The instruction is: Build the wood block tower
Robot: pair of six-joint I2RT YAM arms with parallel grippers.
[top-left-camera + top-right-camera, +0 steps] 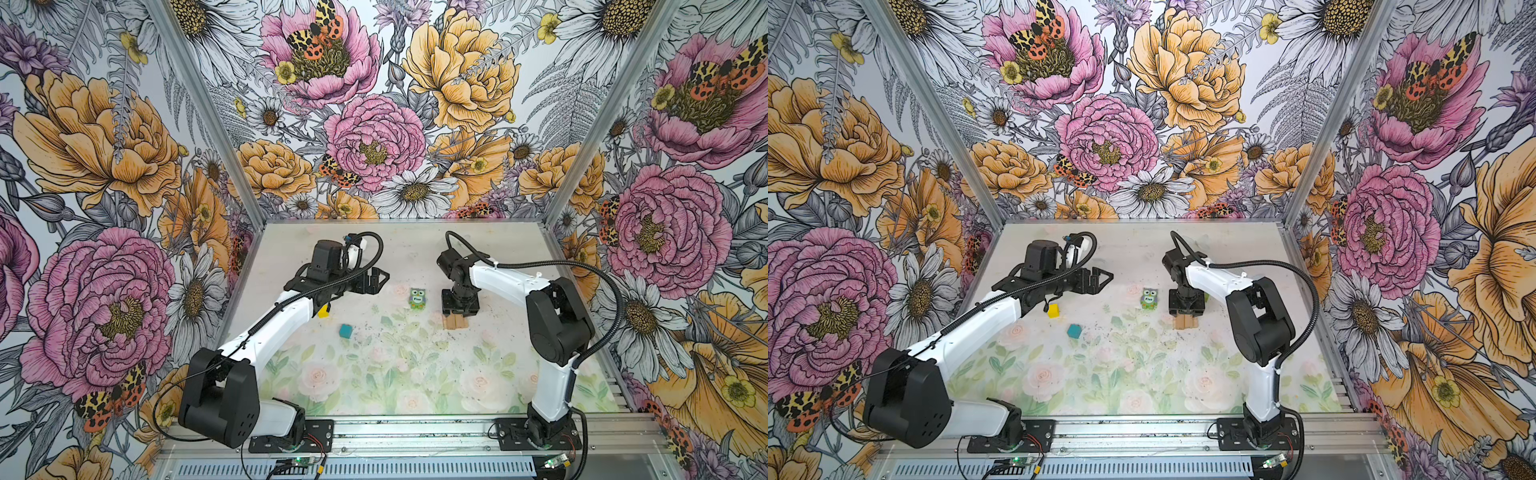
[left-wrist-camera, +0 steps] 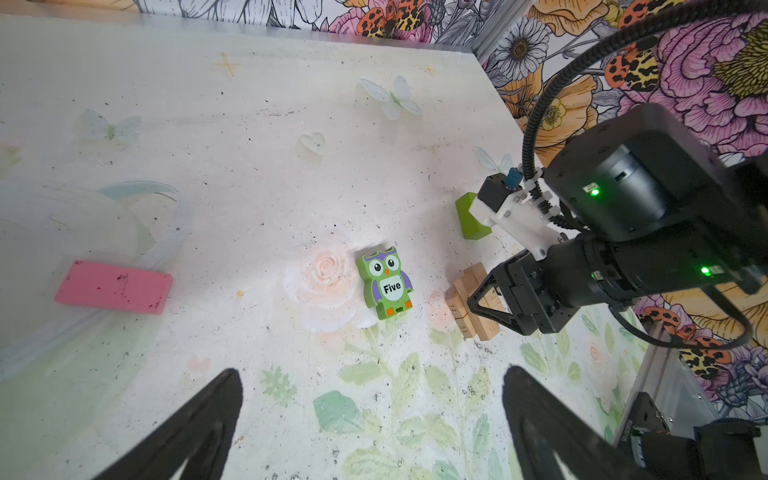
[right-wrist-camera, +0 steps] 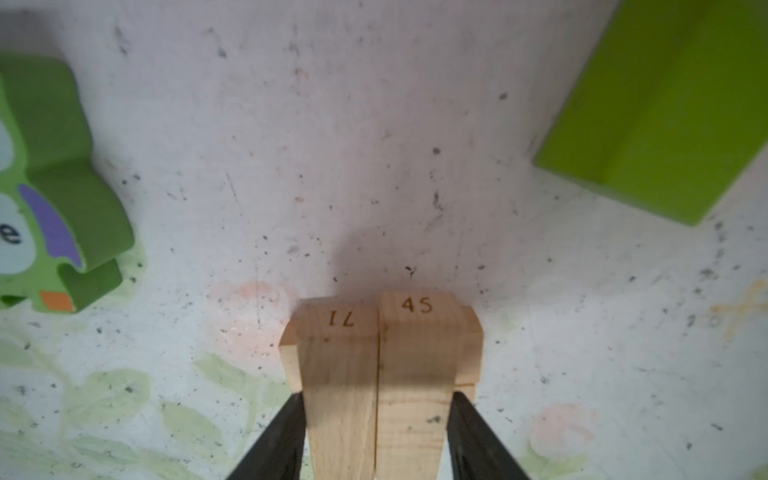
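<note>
Four tan bars (image 1: 455, 321) make a low stack on the bench (image 1: 386, 374), right of middle, two lying on two, the upper pair marked 71 and 45; the right gripper (image 3: 376, 397) stands straight over them, its fingers (image 3: 291, 428) pressed against the outer sides of that upper pair, and it hides most of the stack in both top views; the left gripper (image 2: 370, 419) hangs above the bench with its fingers spread wide and nothing between them; the loose blocks come one of each: an owl piece (image 1: 417, 298) printed "Five", just left of the stack; a teal cube (image 1: 345, 331); a yellow cube (image 1: 323, 311), half covered by the left arm; a pink bar (image 2: 114, 286), seen only by the left wrist camera; a lime-green block (image 2: 471, 216) beyond the stack — partly hidden behind the right arm, its shape hard to make out.
</note>
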